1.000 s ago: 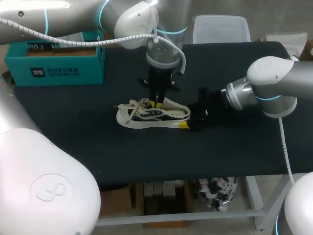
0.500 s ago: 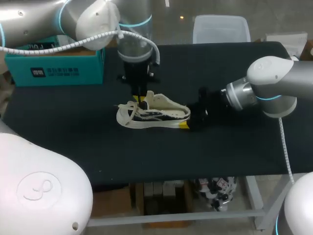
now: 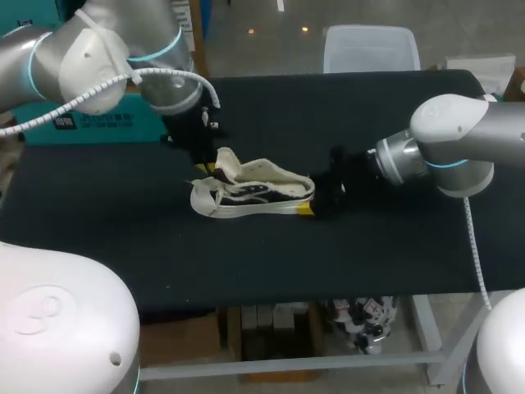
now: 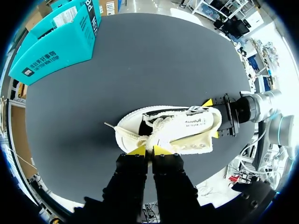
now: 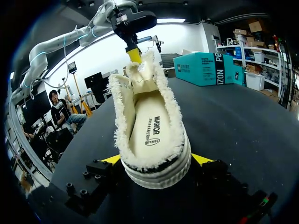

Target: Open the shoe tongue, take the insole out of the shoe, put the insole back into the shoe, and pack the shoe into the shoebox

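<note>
Shoe (image 3: pixel 254 194) crosswise, toe leftward, heel rightward

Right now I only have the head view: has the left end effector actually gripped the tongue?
Observer: Yes; the left wrist view shows the left end effector with its two tips pinched on the tongue.
Operator: What's inside?
Observer: The right wrist view shows the insole lying flat in the shoe.
Operator: Is it held at the back?
Observer: The right end effector has a yellow tip on each side of the heel.
</note>
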`<state>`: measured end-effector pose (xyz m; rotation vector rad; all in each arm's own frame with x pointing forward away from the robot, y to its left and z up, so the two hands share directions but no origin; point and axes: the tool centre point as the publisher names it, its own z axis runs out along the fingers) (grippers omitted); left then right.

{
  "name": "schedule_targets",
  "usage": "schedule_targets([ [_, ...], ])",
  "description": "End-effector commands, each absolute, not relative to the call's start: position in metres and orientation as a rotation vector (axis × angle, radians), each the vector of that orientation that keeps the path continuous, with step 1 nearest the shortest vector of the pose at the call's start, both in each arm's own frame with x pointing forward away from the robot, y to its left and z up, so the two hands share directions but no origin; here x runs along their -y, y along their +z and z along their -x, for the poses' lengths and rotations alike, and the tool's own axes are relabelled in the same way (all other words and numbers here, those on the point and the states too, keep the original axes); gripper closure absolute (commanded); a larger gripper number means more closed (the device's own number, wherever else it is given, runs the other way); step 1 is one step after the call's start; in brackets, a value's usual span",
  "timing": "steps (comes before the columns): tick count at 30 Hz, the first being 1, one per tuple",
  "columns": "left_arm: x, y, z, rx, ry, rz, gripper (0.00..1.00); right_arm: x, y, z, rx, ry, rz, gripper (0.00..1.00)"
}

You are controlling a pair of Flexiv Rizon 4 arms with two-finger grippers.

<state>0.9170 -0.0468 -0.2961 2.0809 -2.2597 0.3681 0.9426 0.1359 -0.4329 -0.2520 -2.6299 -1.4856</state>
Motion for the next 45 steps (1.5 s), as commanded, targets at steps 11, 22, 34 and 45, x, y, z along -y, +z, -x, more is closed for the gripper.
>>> schedule_targets([
  [11,0.042,-0.273,-0.918,2.290,0.502,-1.775,0.68,-0.134,-0.448,-0.947,2.624,-1.485,0.249,1.00],
  [22,0.068,-0.248,-0.916,2.470,0.464,-1.550,0.67,-0.134,-0.448,-0.947,2.624,-1.485,0.249,1.00],
  [34,0.110,-0.234,-0.913,2.938,0.313,-0.534,1.00,-0.134,-0.448,-0.947,2.624,-1.485,0.249,1.00],
  [45,0.111,-0.238,-0.908,3.065,0.204,0.243,1.00,-0.134,-0.448,-0.947,2.624,-1.485,0.249,1.00],
])
